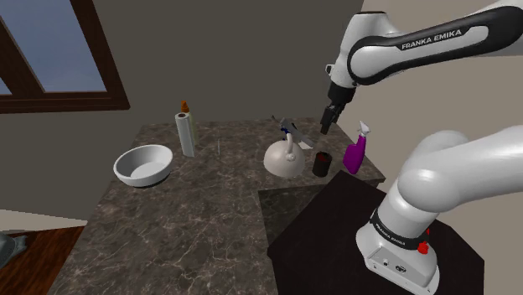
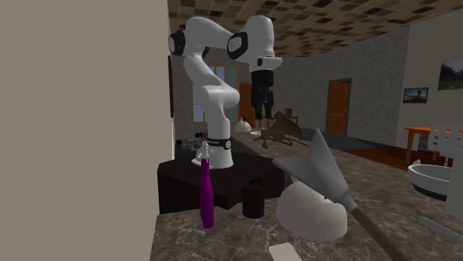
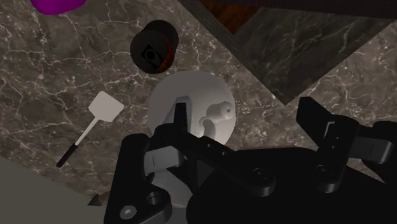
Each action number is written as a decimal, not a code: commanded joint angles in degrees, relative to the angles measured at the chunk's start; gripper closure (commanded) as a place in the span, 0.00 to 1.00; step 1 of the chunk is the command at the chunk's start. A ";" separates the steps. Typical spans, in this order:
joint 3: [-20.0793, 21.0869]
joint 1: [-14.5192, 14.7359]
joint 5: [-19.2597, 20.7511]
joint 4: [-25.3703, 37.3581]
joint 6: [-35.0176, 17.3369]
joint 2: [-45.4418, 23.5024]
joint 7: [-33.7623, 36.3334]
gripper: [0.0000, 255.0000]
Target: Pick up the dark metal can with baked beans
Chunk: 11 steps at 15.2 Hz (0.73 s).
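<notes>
The dark can [image 1: 321,163] stands upright on the marble counter [image 1: 193,218], between a white dome-shaped object [image 1: 283,157] and a purple spray bottle [image 1: 355,153]. My gripper [image 1: 329,124] hangs well above the can, pointing down. In the wrist view the can [image 3: 154,48] shows its dark top, ahead of the fingertips and off to one side. My gripper [image 3: 247,118] is open and holds nothing; the white dome [image 3: 191,105] lies under one finger [image 3: 181,121]. In the second exterior view the can [image 2: 254,200] sits by the purple bottle [image 2: 206,193], with the gripper [image 2: 261,111] high behind.
A white bowl [image 1: 144,164] sits at the shoulder view's left. A paper towel roll [image 1: 185,134] and an orange-topped bottle [image 1: 183,106] stand near the wall. A white spatula [image 3: 95,121] lies on the counter. The dark stand [image 1: 335,226] borders the counter.
</notes>
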<state>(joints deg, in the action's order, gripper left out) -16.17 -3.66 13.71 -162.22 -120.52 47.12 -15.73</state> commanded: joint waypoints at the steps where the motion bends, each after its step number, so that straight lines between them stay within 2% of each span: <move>1: -2.33 -0.98 2.11 -2.08 -4.81 -2.40 -2.33 0.00; 7: -9.89 -3.19 7.76 -5.22 -20.47 -14.12 -9.22 0.00; 11: -15.68 -2.59 9.27 -4.92 -32.19 -25.45 -14.61 0.00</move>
<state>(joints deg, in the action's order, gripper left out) -30.32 -6.27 22.51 -166.94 -149.44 24.42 -28.81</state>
